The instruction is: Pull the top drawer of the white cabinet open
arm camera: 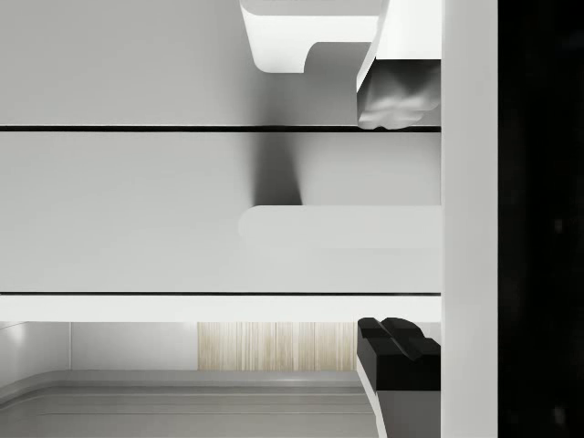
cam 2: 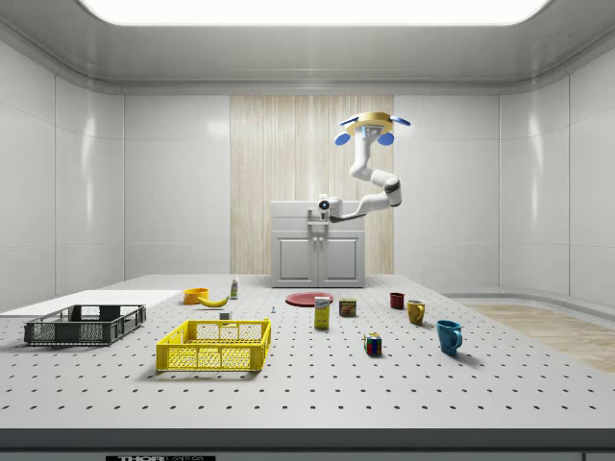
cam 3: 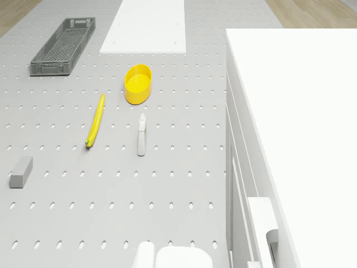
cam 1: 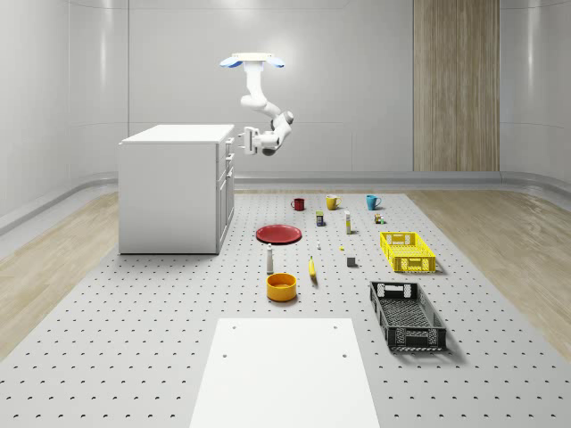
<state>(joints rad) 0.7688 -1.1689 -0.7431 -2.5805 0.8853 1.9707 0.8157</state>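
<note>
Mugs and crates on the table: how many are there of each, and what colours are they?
Mugs: 3, the red mug, the yellow mug and the blue mug
Crates: 2, the yellow crate and the black crate
Total: 5

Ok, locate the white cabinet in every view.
Whole-scene view: white cabinet left of centre.
Side view: white cabinet mid-room, before the wood panel.
Drone view: white cabinet top, beside the spray bottle.
Wrist view: white cabinet front, straight ahead.
Shared landmark: tool at the white cabinet's front.
</note>
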